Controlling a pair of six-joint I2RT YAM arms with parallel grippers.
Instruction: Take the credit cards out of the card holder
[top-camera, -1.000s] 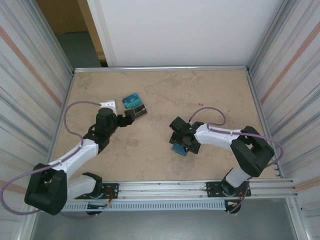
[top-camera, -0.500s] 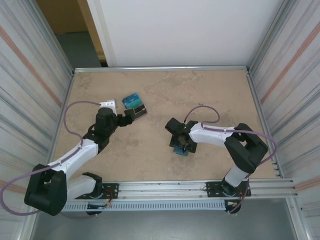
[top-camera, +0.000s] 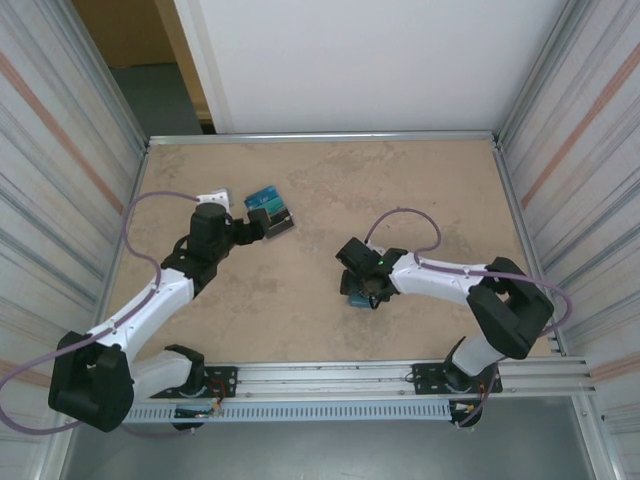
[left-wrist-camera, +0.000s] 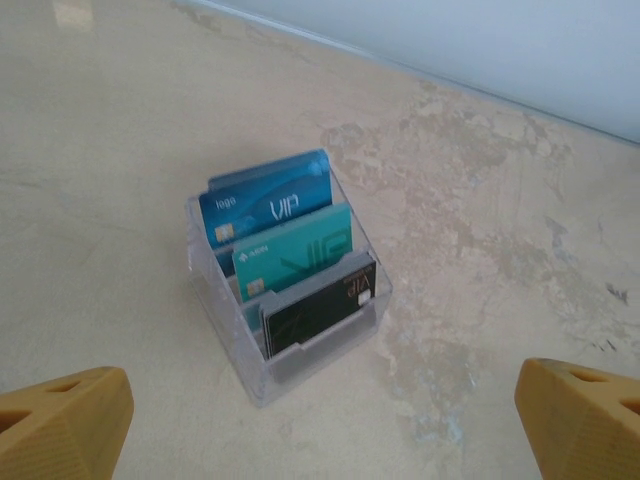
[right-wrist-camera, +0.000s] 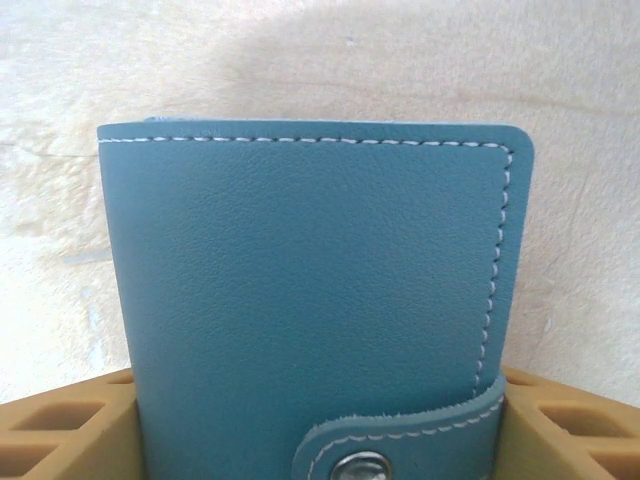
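The right gripper (top-camera: 363, 289) has its jaws pinching the card holder (right-wrist-camera: 310, 300) by its two side edges. The holder is folded, its snap tab fastened, and sits just right of the table's (top-camera: 330, 185) middle, nearer the near edge. The left gripper (top-camera: 255, 231), jaws spread wide, hovers just beside a clear stand (left-wrist-camera: 290, 290) of blue, teal and black cards in the table's far left part.

Left arm stretches forward, left pincer (top-camera: 251, 231) spread wide; right arm folds inward, right pincer (top-camera: 360, 292) gripping the square teal-blue leather card holder (right-wrist-camera: 310, 300).
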